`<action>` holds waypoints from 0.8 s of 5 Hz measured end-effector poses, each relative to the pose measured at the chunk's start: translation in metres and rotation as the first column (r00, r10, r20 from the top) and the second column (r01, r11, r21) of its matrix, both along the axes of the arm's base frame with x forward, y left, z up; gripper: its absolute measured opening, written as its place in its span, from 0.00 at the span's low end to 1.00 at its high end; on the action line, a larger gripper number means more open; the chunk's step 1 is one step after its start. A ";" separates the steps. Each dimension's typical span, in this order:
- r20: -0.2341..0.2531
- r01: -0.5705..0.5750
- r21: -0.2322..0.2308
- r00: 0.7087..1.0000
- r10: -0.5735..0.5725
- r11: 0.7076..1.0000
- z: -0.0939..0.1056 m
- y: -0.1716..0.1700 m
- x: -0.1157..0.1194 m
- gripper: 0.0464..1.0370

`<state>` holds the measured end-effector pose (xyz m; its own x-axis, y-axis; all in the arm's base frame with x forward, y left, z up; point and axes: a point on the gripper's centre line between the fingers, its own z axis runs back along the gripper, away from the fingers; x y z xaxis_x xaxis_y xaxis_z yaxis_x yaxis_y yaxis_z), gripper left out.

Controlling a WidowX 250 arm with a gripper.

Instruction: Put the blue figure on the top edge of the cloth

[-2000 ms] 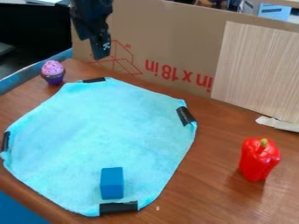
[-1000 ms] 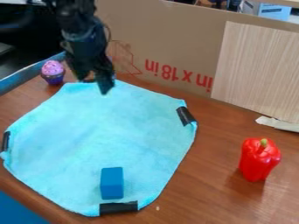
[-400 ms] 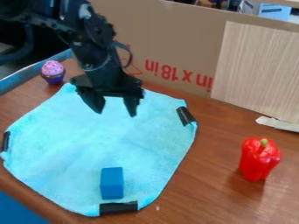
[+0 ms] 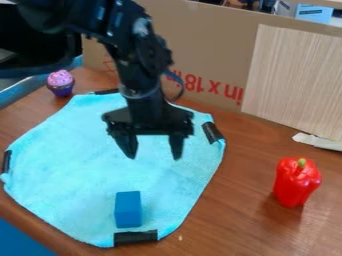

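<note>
With a dial laid over the cloth point(image 4: 80, 150) and twelve set toward the top of the view, the blue figure point(image 4: 127, 209), a plain block in shape, is found on the fabric near six o'clock, set just inside a black strip of tape point(image 4: 135, 237) at the rim. The gripper point(image 4: 154, 158) is held over the cloth, up and a little to the right of the figure, around one to two o'clock of the dial's centre, and is kept well apart from the block. Its two fingers are spread wide and pointed down, and light blue fabric is seen between them. The black arm point(image 4: 137, 55) is brought in from the eleven o'clock side of the view. The cloth's rim is also marked by black tape at twelve, two and nine o'clock. Beyond the cloth, a toy cupcake point(image 4: 61, 82) with pink topping is placed at eleven o'clock, and a red pepper point(image 4: 296, 182) is stood on the brown table point(image 4: 234, 215) just past three. The far side, from twelve round toward two, is bounded by a cardboard sheet point(image 4: 207, 40), against which a pale wooden panel point(image 4: 300, 80) is set near two o'clock.
</note>
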<state>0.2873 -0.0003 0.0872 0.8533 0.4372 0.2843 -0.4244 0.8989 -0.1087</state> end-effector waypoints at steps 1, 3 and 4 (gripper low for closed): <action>-0.055 -0.089 -0.007 0.995 0.089 0.996 -0.015 -0.012 -0.018 0.96; -0.050 -0.169 -0.031 0.985 0.168 0.985 -0.018 -0.018 -0.046 0.96; -0.050 -0.176 -0.034 0.983 0.175 0.984 -0.021 -0.016 -0.053 0.96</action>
<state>0.2347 -0.0168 0.0660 0.7743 0.5912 0.2258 -0.5807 0.8055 -0.1180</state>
